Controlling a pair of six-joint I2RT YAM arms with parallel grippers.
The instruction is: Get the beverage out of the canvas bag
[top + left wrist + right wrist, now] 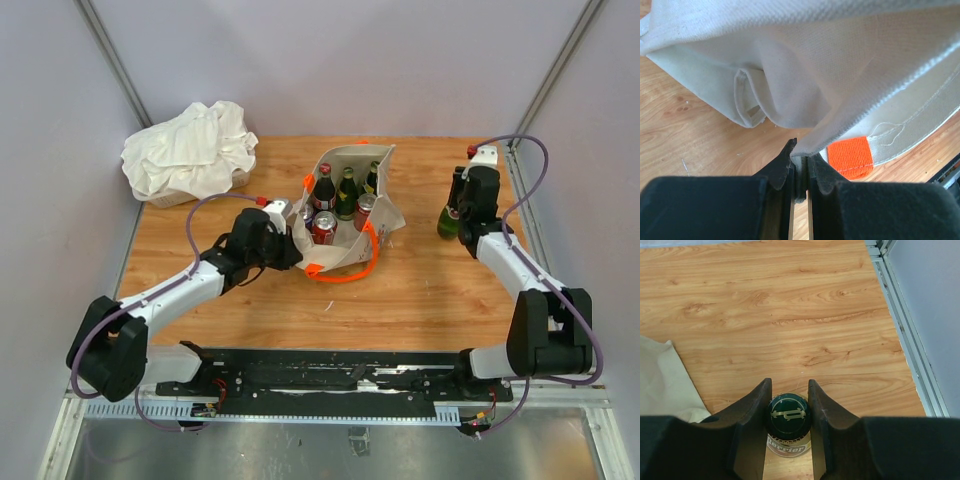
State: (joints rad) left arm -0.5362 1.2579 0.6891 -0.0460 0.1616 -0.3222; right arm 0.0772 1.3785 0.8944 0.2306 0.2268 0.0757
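The beige canvas bag [385,212] with orange handles [345,276] stands open mid-table. It holds three dark bottles [347,192] and red cans [324,226]. My left gripper [292,246] is shut on the bag's near-left rim. In the left wrist view the canvas edge [805,65] is pinched between my fingers at the gripper [801,159], next to an orange handle patch [850,157]. My right gripper [462,192] is closed around the neck of a green Perrier bottle [449,222] that stands on the table right of the bag. In the right wrist view my gripper [789,390] flanks its cap [788,412].
A white cloth heap [190,150] lies at the back left corner. A metal frame rail [900,325] runs along the table's right edge, close to the green bottle. A corner of the bag [662,380] shows left of my right gripper.
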